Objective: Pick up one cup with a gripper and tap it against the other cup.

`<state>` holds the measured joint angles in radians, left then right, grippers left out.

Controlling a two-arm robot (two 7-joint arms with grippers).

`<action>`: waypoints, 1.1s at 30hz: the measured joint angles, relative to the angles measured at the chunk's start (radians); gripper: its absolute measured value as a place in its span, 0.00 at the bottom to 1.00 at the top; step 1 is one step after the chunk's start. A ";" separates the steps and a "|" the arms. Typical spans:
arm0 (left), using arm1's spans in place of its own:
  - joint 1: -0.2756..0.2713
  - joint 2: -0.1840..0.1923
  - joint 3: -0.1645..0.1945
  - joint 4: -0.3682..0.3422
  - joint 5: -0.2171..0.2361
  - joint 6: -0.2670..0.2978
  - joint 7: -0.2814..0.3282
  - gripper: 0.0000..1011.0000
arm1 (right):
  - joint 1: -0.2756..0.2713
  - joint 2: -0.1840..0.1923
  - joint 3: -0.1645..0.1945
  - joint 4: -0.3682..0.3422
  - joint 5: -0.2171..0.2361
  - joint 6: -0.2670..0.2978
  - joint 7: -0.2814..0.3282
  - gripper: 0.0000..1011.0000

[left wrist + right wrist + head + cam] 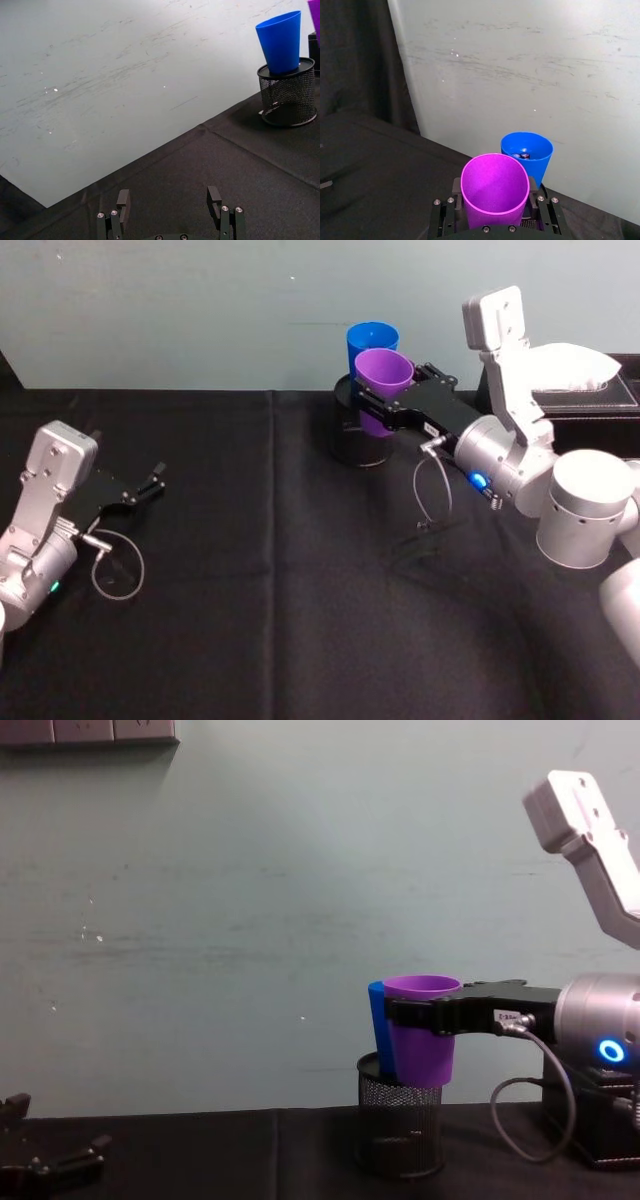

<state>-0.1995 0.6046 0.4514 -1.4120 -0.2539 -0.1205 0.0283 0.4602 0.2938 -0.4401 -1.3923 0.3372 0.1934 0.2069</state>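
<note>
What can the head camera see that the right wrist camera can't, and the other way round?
The head view adds the left gripper, open, down by the black tablecloth far from the cups, and the right arm's silver body with its blue light. The right wrist view adds a look down into the blue cup, where small dark things lie at the bottom. Both share the right gripper shut on the purple cup, with the blue cup just behind it.

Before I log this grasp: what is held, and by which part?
Right hand grips the purple tumbler by its sides, just below the rim; left hand empty.
</note>
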 joint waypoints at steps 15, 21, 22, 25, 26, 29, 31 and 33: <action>0.000 0.000 0.000 0.000 0.000 0.000 0.000 0.99 | 0.076 -0.068 0.012 0.130 -0.047 -0.015 0.013 0.73; 0.000 0.000 0.000 0.000 0.000 0.000 0.000 0.99 | 0.101 -0.090 0.021 0.170 -0.064 -0.026 0.018 0.73; 0.000 0.000 0.000 0.000 0.000 0.000 0.000 0.99 | 0.103 -0.092 0.022 0.173 -0.065 -0.027 0.019 0.73; 0.000 0.000 0.000 0.000 0.000 0.000 0.000 0.99 | 0.112 -0.102 0.027 0.188 -0.073 -0.031 0.021 0.73; 0.000 0.000 0.000 0.000 0.000 0.000 0.000 0.99 | 0.114 -0.104 0.029 0.191 -0.075 -0.032 0.022 0.73; 0.000 0.000 0.000 0.000 0.000 0.000 0.000 0.99 | 0.118 -0.112 0.034 0.199 -0.081 -0.034 0.024 0.73; 0.000 0.000 0.000 0.000 0.000 0.000 0.000 0.99 | 0.119 -0.116 0.038 0.202 -0.085 -0.034 0.029 0.73; 0.000 0.000 0.000 0.000 0.000 0.000 0.000 0.99 | 0.119 -0.119 0.042 0.203 -0.086 -0.035 0.034 0.73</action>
<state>-0.1995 0.6047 0.4514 -1.4120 -0.2539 -0.1205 0.0283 0.5796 0.1743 -0.3978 -1.1888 0.2510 0.1581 0.2410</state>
